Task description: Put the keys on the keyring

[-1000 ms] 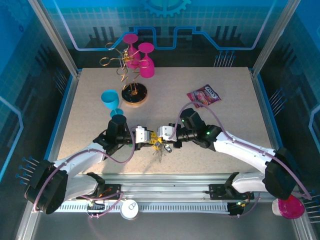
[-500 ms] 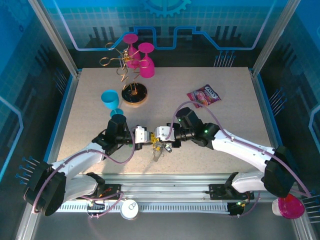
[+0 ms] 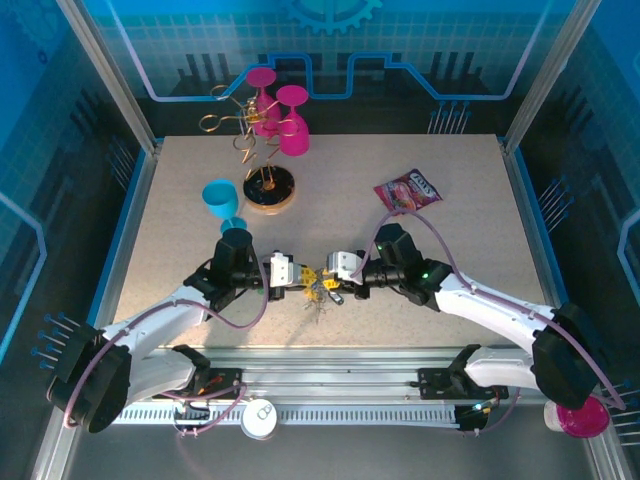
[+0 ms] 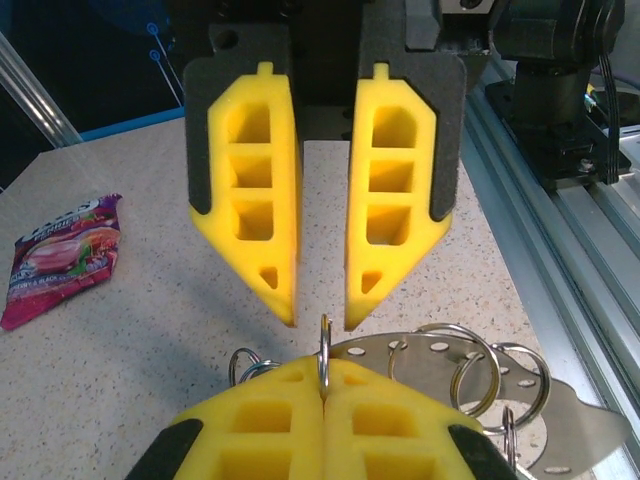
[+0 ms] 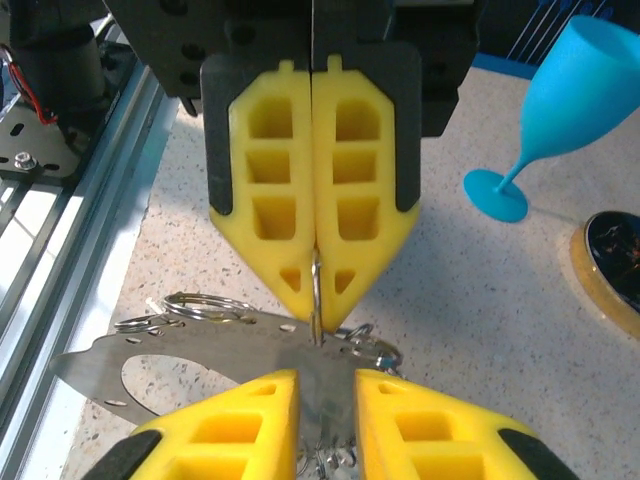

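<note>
Both jaws of the left end effector (image 5: 315, 290) were pressed together on the thin keyring (image 5: 316, 300), nearward of the blue goblet (image 3: 220, 197), probably steadying it while the facing right end effector (image 4: 320, 300) stood slightly spread, keys (image 3: 318, 302) dangling beneath.

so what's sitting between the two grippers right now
In both wrist views, a flat holed metal plate spans the gap between the left gripper and right gripper; the left one pinches a thin ring standing over it.
</note>
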Action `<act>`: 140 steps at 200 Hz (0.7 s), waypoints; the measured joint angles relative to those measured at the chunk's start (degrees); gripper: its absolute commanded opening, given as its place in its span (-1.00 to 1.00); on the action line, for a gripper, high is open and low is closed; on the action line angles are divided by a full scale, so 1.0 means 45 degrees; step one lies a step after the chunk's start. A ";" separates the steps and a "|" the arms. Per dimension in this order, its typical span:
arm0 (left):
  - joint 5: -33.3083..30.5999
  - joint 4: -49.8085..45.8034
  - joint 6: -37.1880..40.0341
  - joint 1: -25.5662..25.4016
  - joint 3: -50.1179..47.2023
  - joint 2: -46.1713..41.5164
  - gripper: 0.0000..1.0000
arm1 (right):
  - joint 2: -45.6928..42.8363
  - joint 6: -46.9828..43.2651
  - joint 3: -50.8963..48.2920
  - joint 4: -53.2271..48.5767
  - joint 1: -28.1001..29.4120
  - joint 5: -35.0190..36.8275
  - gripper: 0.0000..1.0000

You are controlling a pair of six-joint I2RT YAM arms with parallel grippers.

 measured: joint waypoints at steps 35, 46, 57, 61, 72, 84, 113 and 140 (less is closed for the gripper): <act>0.0029 0.0160 -0.0015 0.0000 0.0000 0.0000 -1.00 | 0.0044 0.0151 0.0000 0.0486 0.0000 -0.0277 -0.65; 0.0029 0.0165 -0.0049 0.0000 0.0000 0.0000 -1.00 | 0.0102 0.0160 0.0000 0.0563 0.0000 -0.0369 -0.66; 0.0053 0.0185 -0.0102 0.0000 0.0000 0.0000 -1.00 | 0.0146 0.0194 0.0000 0.0617 0.0000 -0.0413 -0.67; 0.0068 0.0194 -0.0117 0.0000 0.0000 0.0000 -1.00 | 0.0165 0.0199 0.0000 0.0631 0.0000 -0.0423 -0.67; 0.0097 0.0243 -0.0223 0.0000 0.0000 0.0000 -1.00 | 0.0180 0.0204 0.0000 0.0675 0.0005 -0.0457 -0.68; 0.0107 0.0287 -0.0296 0.0000 0.0000 0.0000 -1.00 | 0.0194 0.0204 0.0000 0.0748 0.0015 -0.0461 -0.69; 0.0097 0.0335 -0.0335 0.0005 0.0000 0.0000 -1.00 | 0.0243 0.0253 0.0000 0.0811 0.0034 -0.0505 -0.80; 0.0092 0.0325 -0.0330 0.0039 0.0000 0.0000 -1.00 | 0.0262 0.0311 0.0000 0.0840 0.0034 -0.0491 -1.00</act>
